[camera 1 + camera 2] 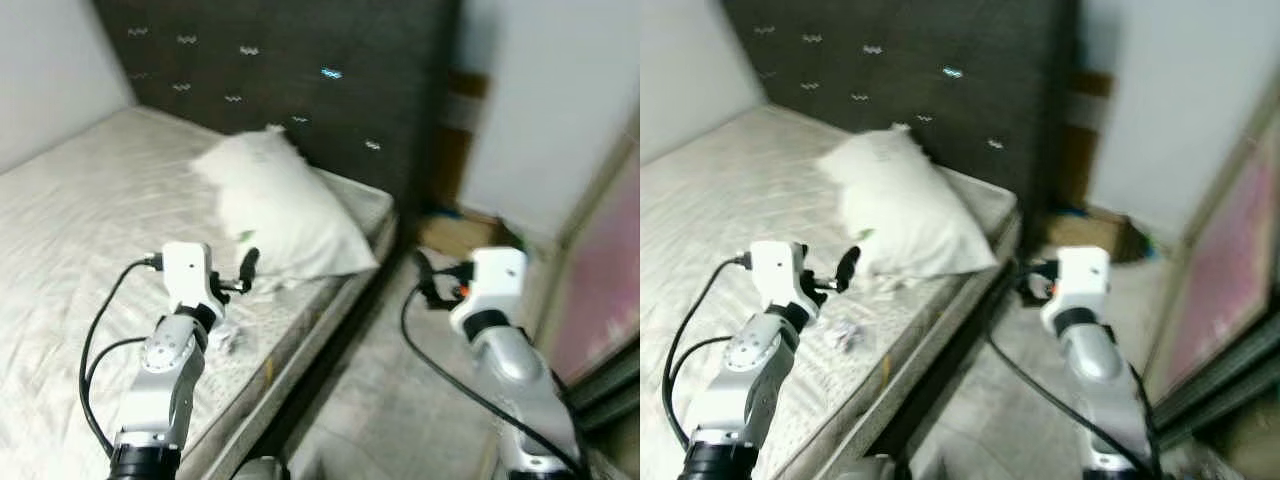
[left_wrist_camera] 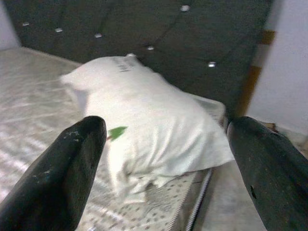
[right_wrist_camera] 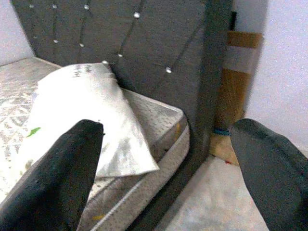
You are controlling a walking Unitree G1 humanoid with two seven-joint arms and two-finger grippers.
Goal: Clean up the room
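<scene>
Facing the pillow on the bed, both claws spread, empty; soft, light, floppy — pinch a corner.

A pillow lies on the bed, near its right edge, before the headboard; floor lies right of the bed

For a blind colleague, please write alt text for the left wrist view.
A white pillow with a small green mark lies on a pale mattress against a dark tufted headboard. The left gripper is open, and its two black fingers frame the pillow from the foreground.
</scene>
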